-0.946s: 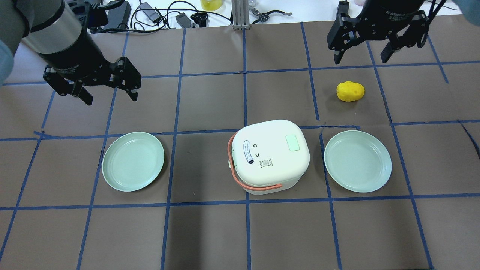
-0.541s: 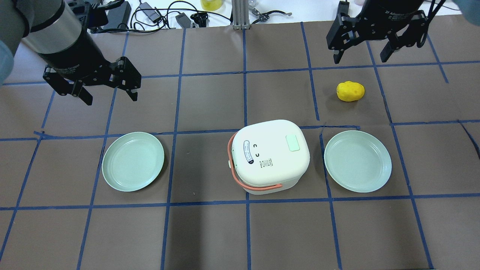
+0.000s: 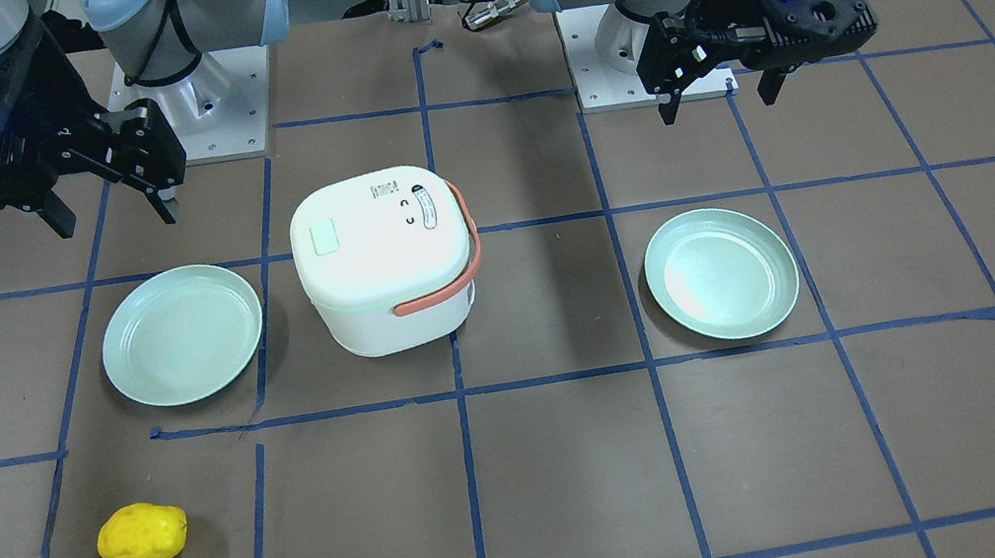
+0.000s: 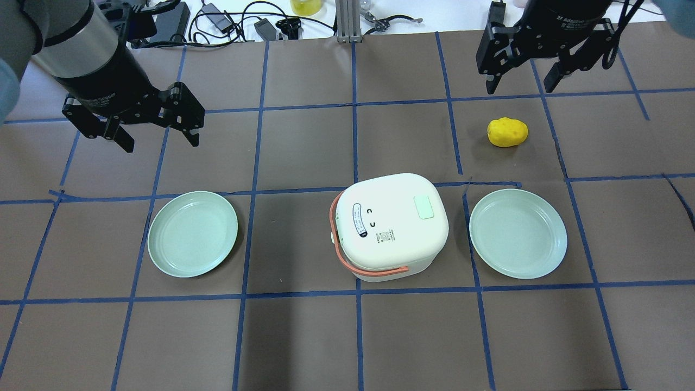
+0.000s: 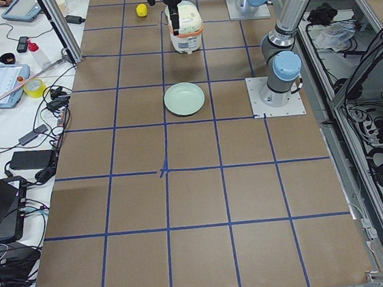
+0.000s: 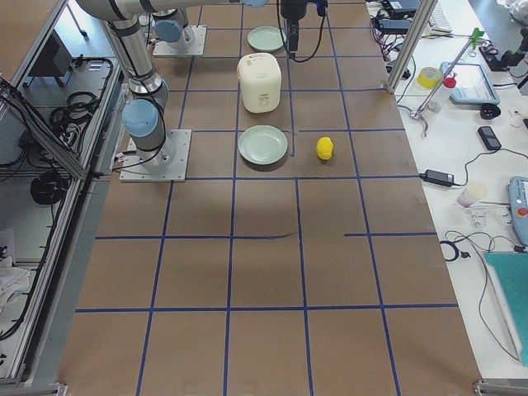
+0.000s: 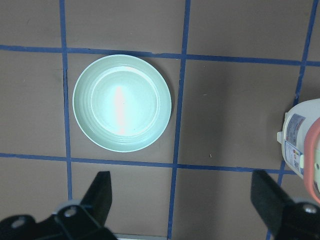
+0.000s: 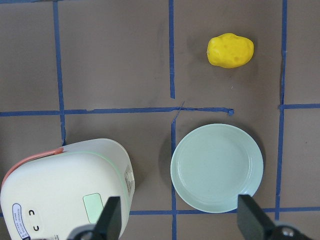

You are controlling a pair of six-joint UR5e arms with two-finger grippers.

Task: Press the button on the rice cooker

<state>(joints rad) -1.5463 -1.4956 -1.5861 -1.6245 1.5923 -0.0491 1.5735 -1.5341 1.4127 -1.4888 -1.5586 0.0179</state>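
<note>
Apparently nothing is pressed yet: the white rice cooker (image 4: 391, 225) sits closed at the middle of the table (image 4: 304, 336). Both the left tool (image 4: 162, 142) and right tool (image 4: 519, 87) hang spread wide and empty, well apart from it; approach and press remain.

Taped table (image 4: 304, 336); rice cooker (image 4: 391, 225) between two plates (image 4: 193, 233) (image 4: 518, 233); yellow lump (image 4: 507, 132).

Left gripper (image 4: 162, 142) and right gripper (image 4: 518, 87) hover with jaws spread wide.
</note>
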